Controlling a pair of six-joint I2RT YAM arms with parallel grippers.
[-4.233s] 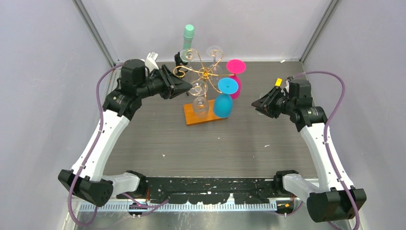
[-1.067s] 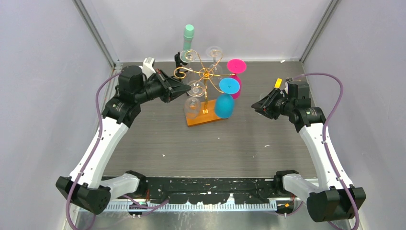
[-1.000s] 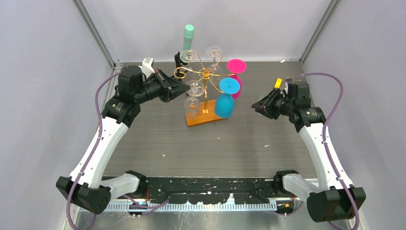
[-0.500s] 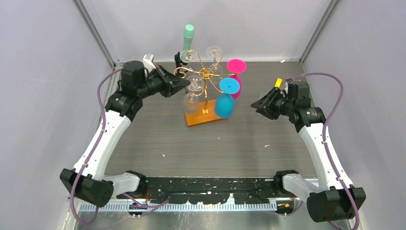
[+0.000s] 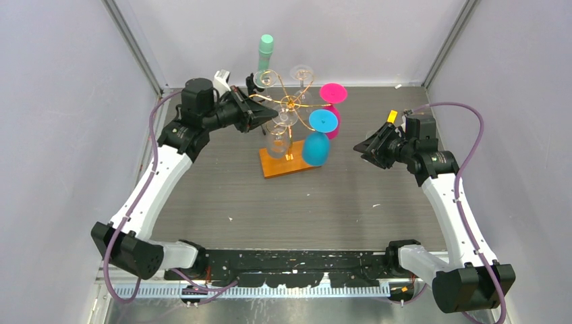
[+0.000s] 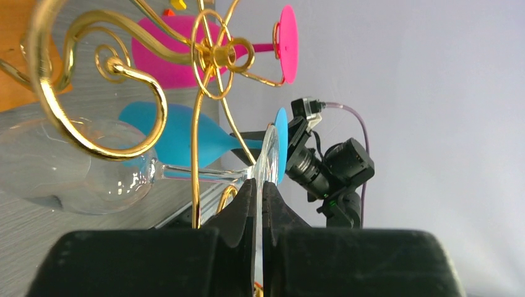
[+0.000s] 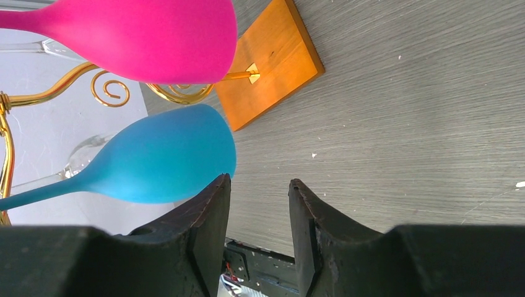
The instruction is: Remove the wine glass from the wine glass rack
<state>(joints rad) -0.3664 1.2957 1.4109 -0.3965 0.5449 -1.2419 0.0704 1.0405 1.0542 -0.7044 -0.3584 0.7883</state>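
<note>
Clear glass (image 6: 74, 179), foot pinched in our left gripper (image 6: 258, 185), may snag the rack's (image 6: 228, 55) left-of-centre curl and slip.

The wine glass rack (image 6: 213, 54) is glossy gold wire on a matt wooden base (image 7: 272, 62), the wine glass (image 6: 74, 173) clear and shiny, the desk (image 7: 421, 124) grey wood-grain.
</note>
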